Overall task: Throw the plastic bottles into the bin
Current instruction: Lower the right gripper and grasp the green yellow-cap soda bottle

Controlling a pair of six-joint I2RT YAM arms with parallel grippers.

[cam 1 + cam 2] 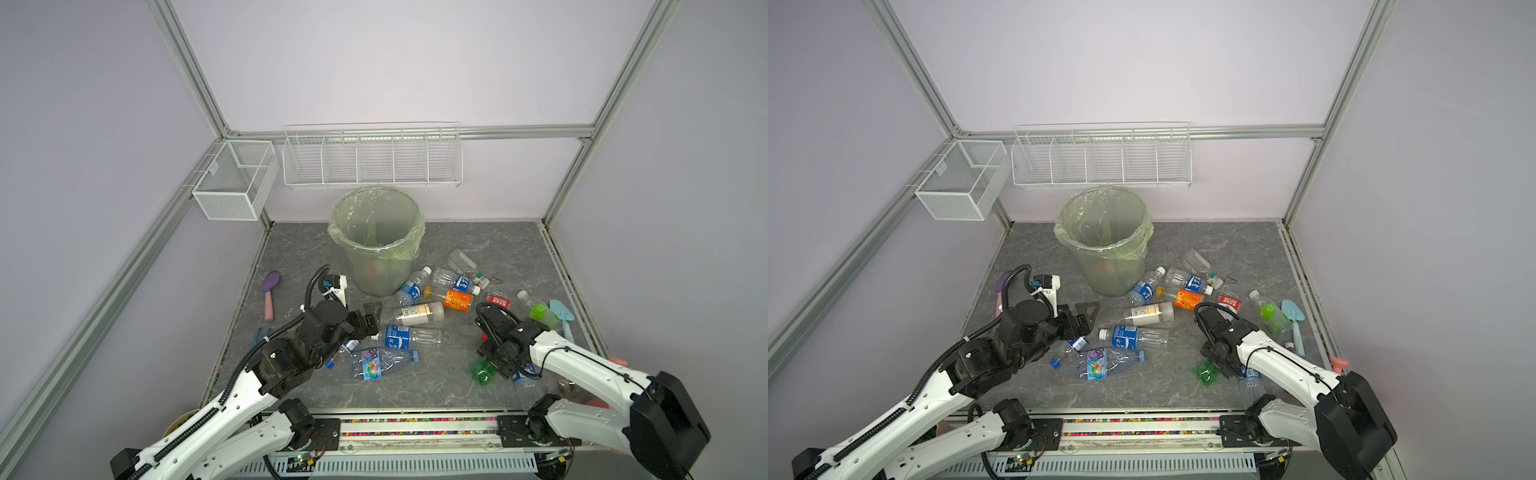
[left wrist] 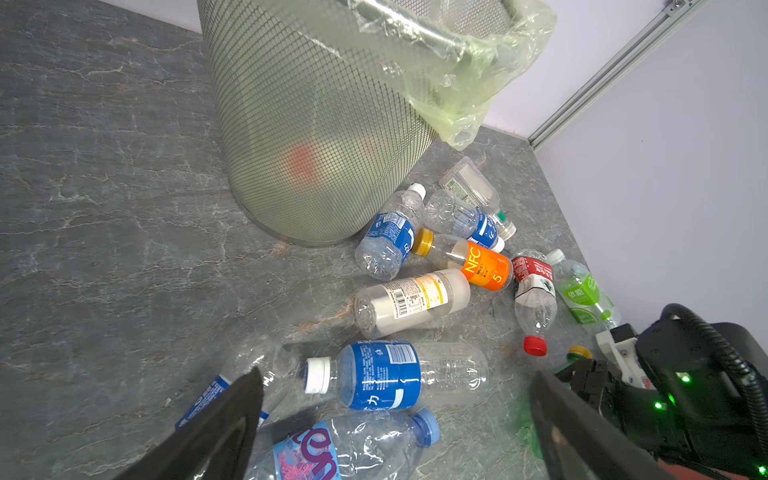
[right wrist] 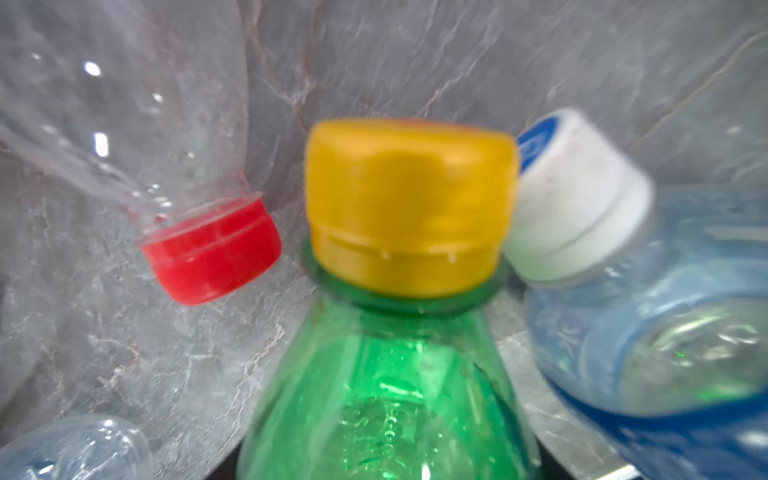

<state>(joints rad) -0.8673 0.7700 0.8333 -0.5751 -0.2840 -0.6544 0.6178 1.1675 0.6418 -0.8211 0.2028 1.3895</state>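
Note:
The bin (image 1: 376, 249), a pale-green bucket lined with a green bag, stands at the back middle of the table; a red thing shows faintly through its wall (image 2: 316, 124). Several plastic bottles lie in front of it: blue-labelled (image 1: 409, 336), multicoloured (image 1: 376, 363), white-labelled (image 1: 417, 312) and orange (image 1: 455, 298). My left gripper (image 1: 371, 320) hangs open above the blue-labelled bottle (image 2: 382, 374). My right gripper (image 1: 488, 365) is down at the front right, shut on the green bottle (image 3: 386, 395) with a yellow cap. Beside that cap lie a red-capped and a white-capped bottle neck.
Two white wire baskets (image 1: 235, 178) (image 1: 372, 156) hang on the back walls. A purple scoop (image 1: 271, 291) lies at the left. A teal scoop (image 1: 561, 311) and a green-labelled bottle (image 1: 540, 309) lie by the right wall. A blue-capped bottle lies near my left arm.

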